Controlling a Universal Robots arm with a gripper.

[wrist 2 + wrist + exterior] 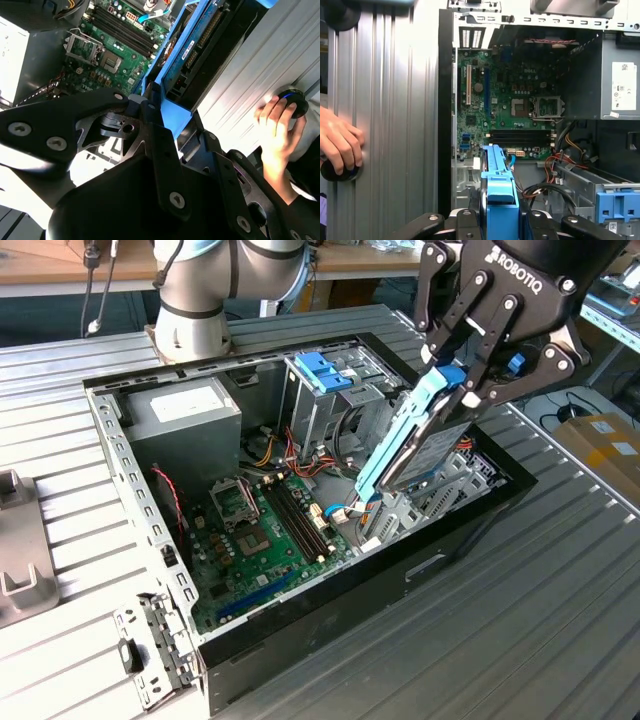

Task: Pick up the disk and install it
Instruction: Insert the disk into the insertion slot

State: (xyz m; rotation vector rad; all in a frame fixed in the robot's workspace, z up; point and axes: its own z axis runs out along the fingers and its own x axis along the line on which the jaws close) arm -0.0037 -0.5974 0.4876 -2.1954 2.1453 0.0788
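Note:
The disk point(415, 445), a grey-metal drive with long light-blue rails, hangs steeply tilted over the open computer case point(112, 445). Its lower end dips into the bay area at the case's end on the exterior view's right, beside the motherboard point(262, 530). My gripper point(458, 388) is shut on the disk's upper end, with black fingers point(490, 335) on both sides of a rail. The disk point(192, 47) runs away from the gripper point(162, 110) toward the motherboard in the second wrist view. A blue rail of the disk point(498, 182) stands edge-on in the first wrist view.
A grey power-supply box point(185, 410) fills the case's far corner. A blue latch point(322, 370) sits on the silver drive cage. A person's hand point(275, 127) rests on a black knob on the ribbed table beside the case. A loose metal bracket point(150, 650) lies near the front.

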